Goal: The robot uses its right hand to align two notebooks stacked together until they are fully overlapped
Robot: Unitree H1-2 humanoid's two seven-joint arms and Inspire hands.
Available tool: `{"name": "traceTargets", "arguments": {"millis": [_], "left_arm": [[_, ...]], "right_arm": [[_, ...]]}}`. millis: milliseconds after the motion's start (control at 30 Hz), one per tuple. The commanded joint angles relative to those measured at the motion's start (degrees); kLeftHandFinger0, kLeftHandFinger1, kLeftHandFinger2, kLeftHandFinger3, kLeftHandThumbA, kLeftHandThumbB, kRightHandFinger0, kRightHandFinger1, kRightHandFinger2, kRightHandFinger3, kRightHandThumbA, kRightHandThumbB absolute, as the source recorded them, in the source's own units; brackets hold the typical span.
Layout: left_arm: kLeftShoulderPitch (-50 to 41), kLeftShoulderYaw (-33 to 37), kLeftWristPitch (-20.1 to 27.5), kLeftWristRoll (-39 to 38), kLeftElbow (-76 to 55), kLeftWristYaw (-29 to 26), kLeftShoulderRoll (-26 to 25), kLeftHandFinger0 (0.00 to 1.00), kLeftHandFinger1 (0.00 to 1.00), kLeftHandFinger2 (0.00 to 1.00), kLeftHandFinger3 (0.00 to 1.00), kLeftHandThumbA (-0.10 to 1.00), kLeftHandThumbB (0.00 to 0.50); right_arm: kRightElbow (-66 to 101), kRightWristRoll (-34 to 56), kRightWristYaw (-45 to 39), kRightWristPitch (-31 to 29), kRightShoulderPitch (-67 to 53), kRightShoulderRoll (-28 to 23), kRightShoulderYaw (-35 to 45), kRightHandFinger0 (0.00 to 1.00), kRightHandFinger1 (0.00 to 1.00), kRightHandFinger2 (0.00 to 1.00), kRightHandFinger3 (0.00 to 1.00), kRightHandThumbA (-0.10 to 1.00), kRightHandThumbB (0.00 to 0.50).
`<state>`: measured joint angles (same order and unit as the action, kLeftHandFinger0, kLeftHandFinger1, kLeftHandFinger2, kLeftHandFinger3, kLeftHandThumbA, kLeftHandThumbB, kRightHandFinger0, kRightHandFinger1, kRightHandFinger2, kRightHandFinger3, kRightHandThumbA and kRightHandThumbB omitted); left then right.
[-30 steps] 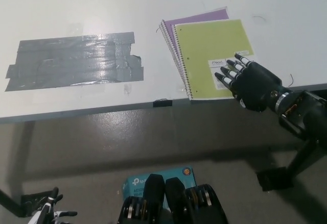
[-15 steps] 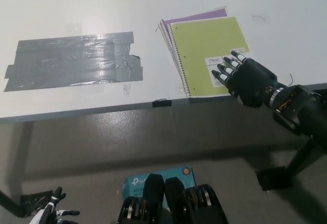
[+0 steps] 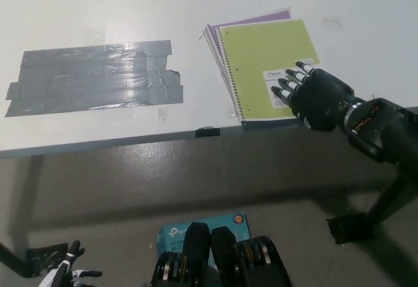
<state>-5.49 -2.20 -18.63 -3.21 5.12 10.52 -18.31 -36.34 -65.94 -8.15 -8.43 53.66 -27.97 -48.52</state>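
Green notebook (image 3: 264, 65) atop purple notebook (image 3: 248, 22) — spirals left, long axis tilted, right robot hand (image 3: 317, 97) spread flat on it.

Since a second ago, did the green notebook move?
Yes. The green notebook slid left and up over the purple notebook, away from the table's front edge.

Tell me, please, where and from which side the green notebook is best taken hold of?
Probably by the green notebook's free edge opposite the spiral, from the right side. It lies flat on the purple notebook, spiral binding on its left, and the right hand already rests at its near right corner.
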Motion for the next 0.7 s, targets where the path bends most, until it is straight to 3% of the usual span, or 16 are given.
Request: {"name": "traceTargets", "arguments": {"millis": [0, 200, 333, 667], "left_arm": [[-0.4, 0.3, 1.1, 0.7, -2.2, 1.0, -1.6, 0.45, 0.52, 0.65, 1.0, 1.0, 0.5], [-0.4, 0.6, 1.2, 0.7, -2.4, 1.3, -1.8, 0.41, 0.5, 0.62, 1.0, 1.0, 0.5], [-0.5, 1.0, 1.3, 1.0, -2.8, 1.4, -2.0, 0.45, 0.53, 0.62, 1.0, 1.0, 0.5], [-0.2, 1.5, 2.1, 0.9, -2.1, 2.0, -2.5, 0.42, 0.51, 0.63, 1.0, 1.0, 0.5]], "right_arm": [[-1.7, -2.0, 0.1, -2.1, 3.5, -1.6, 0.0, 1.0, 1.0, 1.0, 1.0, 1.0, 0.433], [-1.8, -4.0, 2.5, -4.0, 4.2, -2.7, -1.3, 1.0, 1.0, 1.0, 1.0, 1.0, 0.423], [-2.8, -6.2, 4.6, -4.5, 4.6, -2.9, -2.6, 1.0, 1.0, 1.0, 1.0, 1.0, 0.398], [-3.4, -7.2, 6.8, -4.8, 5.1, -1.7, -3.0, 1.0, 1.0, 1.0, 1.0, 1.0, 0.395]]}}
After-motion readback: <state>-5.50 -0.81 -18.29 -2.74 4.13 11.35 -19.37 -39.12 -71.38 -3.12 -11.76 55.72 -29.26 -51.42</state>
